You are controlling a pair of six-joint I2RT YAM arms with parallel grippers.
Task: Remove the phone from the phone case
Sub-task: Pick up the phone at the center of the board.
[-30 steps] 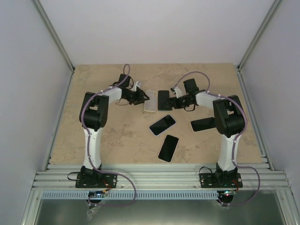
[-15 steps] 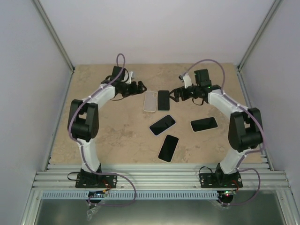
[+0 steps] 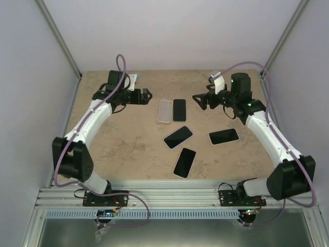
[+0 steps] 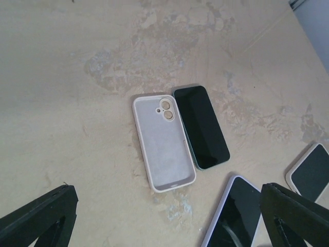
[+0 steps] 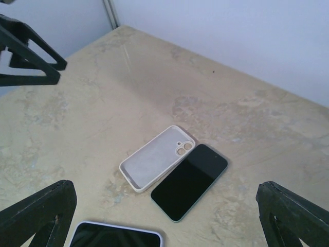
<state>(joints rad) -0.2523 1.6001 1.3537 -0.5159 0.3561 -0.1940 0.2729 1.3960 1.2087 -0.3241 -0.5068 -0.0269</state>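
Left wrist view cuts off what lies low in the frame. A second phone (image 4: 234,216) at 5 o'clock shows only its upper end and runs out of the bottom of the frame just beside one black finger. A third phone (image 4: 311,172) at 4 o'clock runs off the right edge. Only the tips of the fingers (image 4: 36,224) show, at 7 and 5 o'clock, so the body of the left pincer (image 3: 147,95) is readable only from the top external view.

Right wrist view trims the second phone in the same way, at 6 o'clock, leaving one long edge and a strip of dark screen.

The phone (image 4: 201,126) is out of the phone case (image 4: 163,142). It lies flat and screen up on the surface (image 3: 113,149), at 3 o'clock of the case, with the long edges side by side. Whether these edges touch or are merely just beside each other cannot be told from any view. The case is white, lies hollow side up, and is empty, with its camera cut-out at the far end.

The left pincer stands wide open and holds nothing, at 10 o'clock of the case and well apart from it. The right pincer (image 3: 198,100) also stands wide open and empty, at 2 o'clock of the phone and near it.

In the top external view, the second phone lies at 6 o'clock of the phone, a fourth phone (image 3: 185,162) lies farther along 6 o'clock, and the third phone lies at 4 o'clock. All three show dark screens. No object lies between the left pincer and the case.
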